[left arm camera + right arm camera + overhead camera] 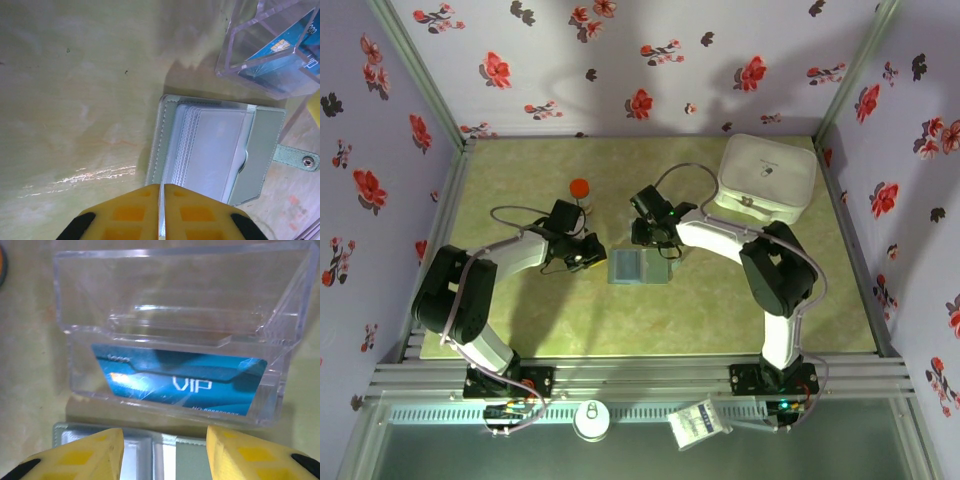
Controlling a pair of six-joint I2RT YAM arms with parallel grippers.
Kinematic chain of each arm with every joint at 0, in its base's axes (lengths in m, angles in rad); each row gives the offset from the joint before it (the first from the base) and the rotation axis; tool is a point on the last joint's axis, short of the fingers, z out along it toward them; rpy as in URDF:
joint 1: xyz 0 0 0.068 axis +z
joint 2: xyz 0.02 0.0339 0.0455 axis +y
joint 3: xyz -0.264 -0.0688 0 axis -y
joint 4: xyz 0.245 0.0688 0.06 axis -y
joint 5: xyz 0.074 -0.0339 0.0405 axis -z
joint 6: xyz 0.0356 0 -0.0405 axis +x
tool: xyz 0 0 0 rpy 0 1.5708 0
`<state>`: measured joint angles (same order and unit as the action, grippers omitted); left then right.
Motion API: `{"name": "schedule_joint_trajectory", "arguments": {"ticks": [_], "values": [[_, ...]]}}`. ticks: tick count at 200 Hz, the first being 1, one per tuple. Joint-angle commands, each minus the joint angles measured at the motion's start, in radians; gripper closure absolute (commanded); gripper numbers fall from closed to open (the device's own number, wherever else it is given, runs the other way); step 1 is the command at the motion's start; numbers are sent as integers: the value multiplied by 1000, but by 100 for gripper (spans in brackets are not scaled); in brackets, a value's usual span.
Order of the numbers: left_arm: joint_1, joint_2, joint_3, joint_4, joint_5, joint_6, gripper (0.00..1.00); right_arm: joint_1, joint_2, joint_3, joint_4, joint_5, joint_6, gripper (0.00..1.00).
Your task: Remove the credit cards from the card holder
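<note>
Nearest: left claw [161, 192] nearly shut, empty, at left edge of card holder [210, 150], spread open flat mid-worktop [720, 300]. Just beyond: one clear box [175, 300] with one blue credit card [200, 385] inside. Over it, right claw [164, 437] parted about halfway, gripping nothing. Farther: one orange-capped bottle [580, 190] left, one white lidded container [767, 178] in far right corner. Bare room near and right.

Table [520, 320] w/ card holder [640, 267], clear box [175, 355], white container [768, 178], bottle [580, 190].
</note>
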<state>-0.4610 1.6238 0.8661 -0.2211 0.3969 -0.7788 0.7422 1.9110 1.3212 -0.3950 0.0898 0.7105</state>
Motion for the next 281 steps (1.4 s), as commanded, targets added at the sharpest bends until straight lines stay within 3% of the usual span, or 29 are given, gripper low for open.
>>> {"name": "schedule_joint_trajectory", "arguments": {"ticks": [1, 172, 218, 281], "values": [[-7, 7, 7, 7, 19, -7, 89, 0, 42, 29, 9, 71, 35, 51], [-11, 24, 14, 12, 26, -14, 89, -8, 130, 138, 2, 120, 99, 48], [-29, 31, 21, 17, 30, -18, 91, -4, 28, 68, 26, 41, 71, 50], [-36, 56, 34, 14, 43, -10, 96, -3, -64, -91, 131, -203, 41, 55]]}}
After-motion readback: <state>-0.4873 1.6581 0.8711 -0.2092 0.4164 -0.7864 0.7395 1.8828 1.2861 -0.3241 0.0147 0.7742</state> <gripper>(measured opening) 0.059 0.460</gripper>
